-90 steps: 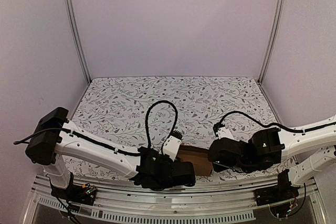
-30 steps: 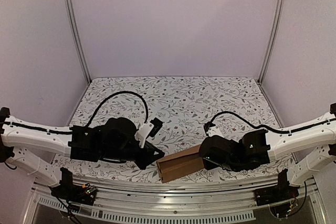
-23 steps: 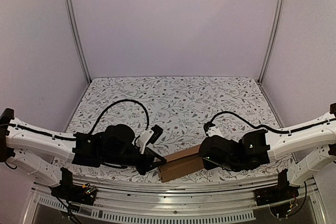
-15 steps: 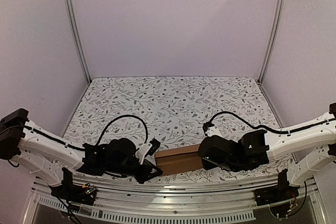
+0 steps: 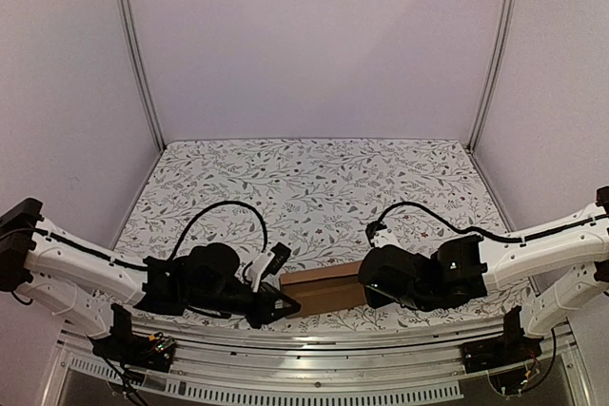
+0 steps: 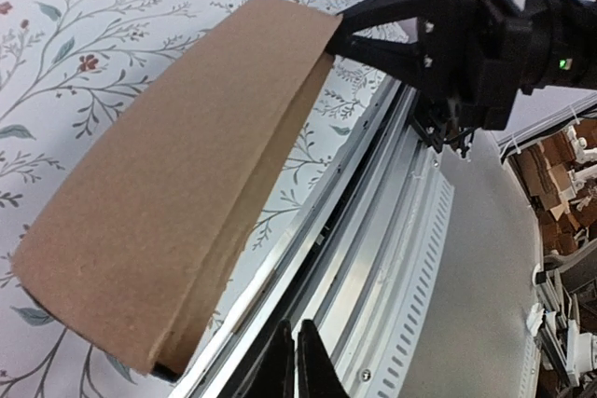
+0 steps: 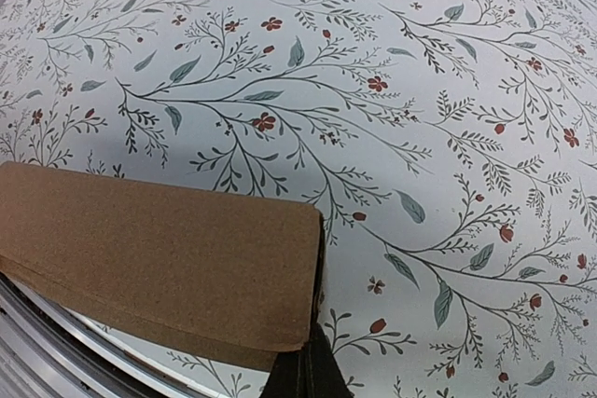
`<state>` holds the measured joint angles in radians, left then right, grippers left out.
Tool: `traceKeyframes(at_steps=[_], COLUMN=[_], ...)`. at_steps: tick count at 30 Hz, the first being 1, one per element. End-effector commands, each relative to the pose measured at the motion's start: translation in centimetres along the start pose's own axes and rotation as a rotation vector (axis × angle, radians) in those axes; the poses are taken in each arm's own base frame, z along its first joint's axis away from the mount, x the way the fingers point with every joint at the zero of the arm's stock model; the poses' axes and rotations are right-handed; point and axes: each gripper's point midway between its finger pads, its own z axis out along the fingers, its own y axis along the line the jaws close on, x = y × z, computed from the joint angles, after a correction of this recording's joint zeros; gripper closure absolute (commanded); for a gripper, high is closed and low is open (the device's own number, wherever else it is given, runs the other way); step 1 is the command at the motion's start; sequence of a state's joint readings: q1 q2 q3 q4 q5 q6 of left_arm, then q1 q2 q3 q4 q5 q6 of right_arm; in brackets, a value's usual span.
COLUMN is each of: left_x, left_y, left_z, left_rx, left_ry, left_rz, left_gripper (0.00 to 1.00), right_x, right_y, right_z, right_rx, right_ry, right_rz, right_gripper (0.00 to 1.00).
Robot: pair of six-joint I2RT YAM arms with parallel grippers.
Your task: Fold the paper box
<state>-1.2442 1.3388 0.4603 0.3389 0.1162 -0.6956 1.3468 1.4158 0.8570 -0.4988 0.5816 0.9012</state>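
Note:
The paper box (image 5: 324,290) is a flattish brown carton lying along the table's near edge, between my two grippers. In the right wrist view its right end (image 7: 159,258) runs straight into my right gripper (image 7: 308,370), whose fingers are shut on the thin end wall. My left gripper (image 5: 288,307) sits at the carton's front left corner. In the left wrist view its shut, empty tips (image 6: 295,347) hover over the metal rail, just right of the box (image 6: 177,202). My right gripper (image 6: 336,30) shows at the box's far end.
An aluminium rail (image 5: 314,354) borders the table's near edge right below the carton. The floral tablecloth (image 5: 314,187) stretches back to the pale walls and two corner posts (image 5: 133,54). A black cable (image 5: 228,211) loops above my left arm.
The carton has turned from slanted to lying nearly parallel with the near edge. My left arm has swung in low against its left end. The right gripper stayed at the right end.

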Motion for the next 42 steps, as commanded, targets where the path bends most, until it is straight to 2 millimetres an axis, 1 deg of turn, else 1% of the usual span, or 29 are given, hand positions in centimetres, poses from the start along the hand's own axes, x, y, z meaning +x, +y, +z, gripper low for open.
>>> traceKeyframes(at_steps=[1,5,6,9,13,14,17,20,24,30,37,39,41,42], left_x=[-2.6,-4.7,-5.2,-7.0,-8.7,-8.8,-8.6,-8.2,-7.6,-6.2,-4.5,-4.0,-3.5,-3.3], left_y=[-3.4,-6.3,-6.6,-6.5,-5.0,-4.6,-3.4,-2.1,-0.7,1.1,2.2,2.5,2.8,3.0], left_z=[-1.7,-3.1,-3.3,-3.5,-2.8,-2.3,-0.7,1.0,2.4,3.2,3.8,4.0,4.1,4.1], left_rx=[0.108,0.193,0.193,0.161,0.148,0.137,0.088,0.052,0.026,-0.016,-0.024,-0.024,-0.027,-0.028], left_ry=[-0.020,-0.055,-0.064,-0.087,-0.096,-0.087,-0.054,-0.032,-0.028,-0.017,0.007,0.012,0.018,0.019], left_rz=[0.032,0.079,0.095,0.124,0.090,0.089,0.098,0.093,0.069,0.046,0.015,0.002,-0.009,-0.013], left_gripper=[0.96,0.93,0.92,0.92,0.95,0.96,1.00,1.00,1.00,1.00,1.00,1.00,1.00,1.00], right_x=[1.3,1.0,1.0,0.9,0.9,0.9,0.7,0.6,0.6,0.7,1.0,1.0,0.9,0.7], right_y=[-0.6,-0.2,-0.1,0.0,0.2,0.3,0.3,0.4,0.5,0.5,0.7,0.8,0.8,0.9], right_z=[0.7,0.8,0.8,0.8,0.8,0.8,0.7,0.7,0.5,0.5,0.8,0.7,0.5,0.3], right_rx=[0.018,0.009,0.006,-0.002,-0.015,-0.016,-0.021,-0.031,-0.036,-0.046,-0.049,-0.054,-0.060,-0.067], right_ry=[0.039,0.028,0.025,0.021,0.023,0.022,0.013,0.010,0.010,0.010,0.020,0.022,0.021,0.018], right_rz=[-0.051,-0.066,-0.067,-0.075,-0.092,-0.094,-0.091,-0.091,-0.098,-0.097,-0.099,-0.098,-0.098,-0.096], right_gripper=[1.00,1.00,1.00,1.00,1.00,1.00,1.00,1.00,1.00,1.00,1.00,0.91,0.86,0.82])
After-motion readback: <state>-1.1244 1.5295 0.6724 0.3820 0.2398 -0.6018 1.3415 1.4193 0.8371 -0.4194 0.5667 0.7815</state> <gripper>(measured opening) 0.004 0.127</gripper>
